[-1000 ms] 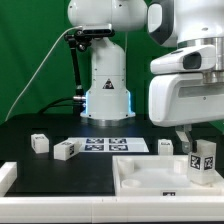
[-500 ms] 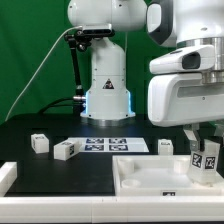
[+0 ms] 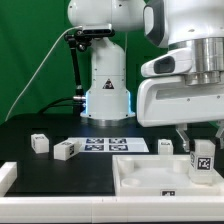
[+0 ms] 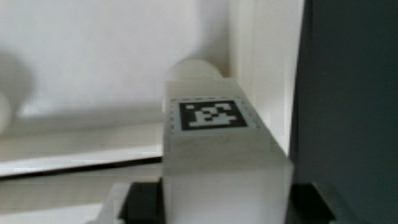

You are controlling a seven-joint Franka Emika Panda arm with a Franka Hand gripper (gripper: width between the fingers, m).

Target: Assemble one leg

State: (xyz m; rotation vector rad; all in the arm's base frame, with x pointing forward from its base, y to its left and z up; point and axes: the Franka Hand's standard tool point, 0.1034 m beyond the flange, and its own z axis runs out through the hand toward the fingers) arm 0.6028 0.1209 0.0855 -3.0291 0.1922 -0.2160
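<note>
1 leg (image 3: 203,163) is clenched in the hand (image 3: 202,148), gripped near its upper end so that most of the block hangs free below the fingers. That grip looks chosen to keep the lower end clear for seating. The leg stands upright, with a tagged face turned toward the exterior camera. From the wrist, the leg (image 4: 222,160) runs straight away from the lens with a tag on the face in view, so it seems squarely aligned with the hand and not skewed.

Below it lies the white panel (image 3: 140,178), flat on the counter (image 3: 60,175) with its raised rims up. The leg is over the panel's corner at the exterior view's right, probably where it is meant to be fixed. Whether its lower end touches the panel or hangs just above it, I cannot tell.

Farther out, 3 spare legs (image 3: 66,150) rest loose on the counter: 1 just behind the panel and 2 toward the exterior view's left, well apart from the work. Between them lies the marker board (image 3: 112,146).
</note>
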